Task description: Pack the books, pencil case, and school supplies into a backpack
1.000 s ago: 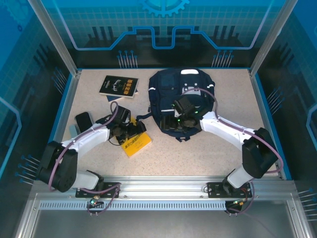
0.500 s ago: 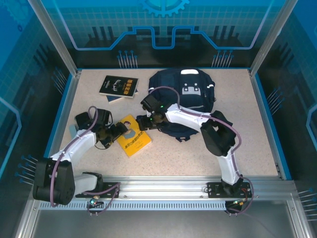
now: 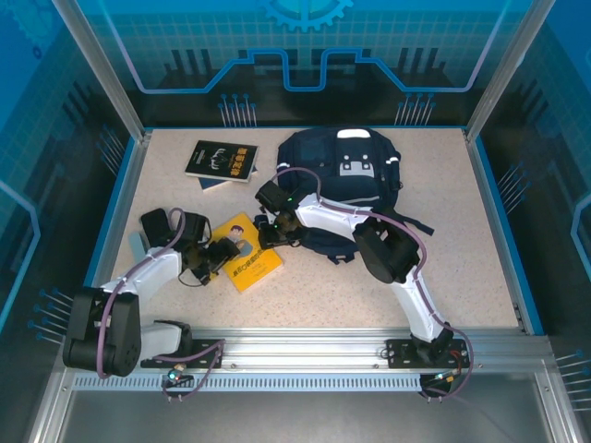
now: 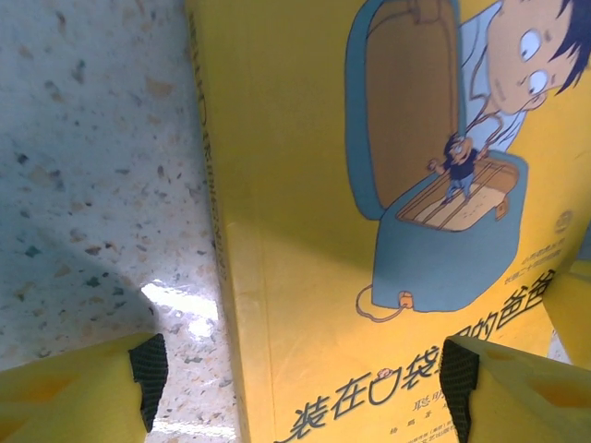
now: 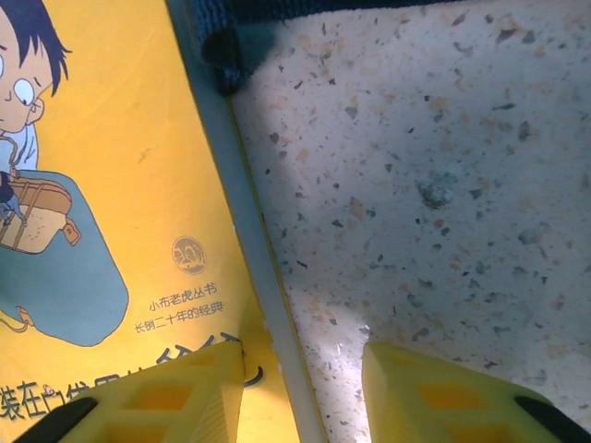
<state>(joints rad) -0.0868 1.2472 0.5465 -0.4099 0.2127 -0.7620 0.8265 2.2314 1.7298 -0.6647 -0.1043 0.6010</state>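
Note:
A yellow book [image 3: 251, 268] lies flat on the speckled table, just left of the navy backpack [image 3: 343, 181]. My left gripper [image 3: 222, 255] is at the book's left edge. In the left wrist view the left gripper [image 4: 303, 380] is open astride the spine of the yellow book [image 4: 323, 185], one finger over the table and one over the cover. My right gripper [image 3: 269, 233] is at the book's far right edge. In the right wrist view the right gripper [image 5: 305, 388] is open astride the page edge of the yellow book [image 5: 102, 185]. A black book [image 3: 222, 159] lies on a blue one [image 3: 214, 183] at the back left.
A small dark pouch-like object [image 3: 155, 224] lies by the table's left edge; I cannot tell whether it is the pencil case. A dark strap end of the backpack [image 5: 222, 46] lies next to the book's far corner. Blue walls [image 3: 489, 212] border the table.
The right arm has swung from over the backpack to the yellow book's right edge. The left gripper has drawn back to the book's left edge. Both jaws have narrowed.

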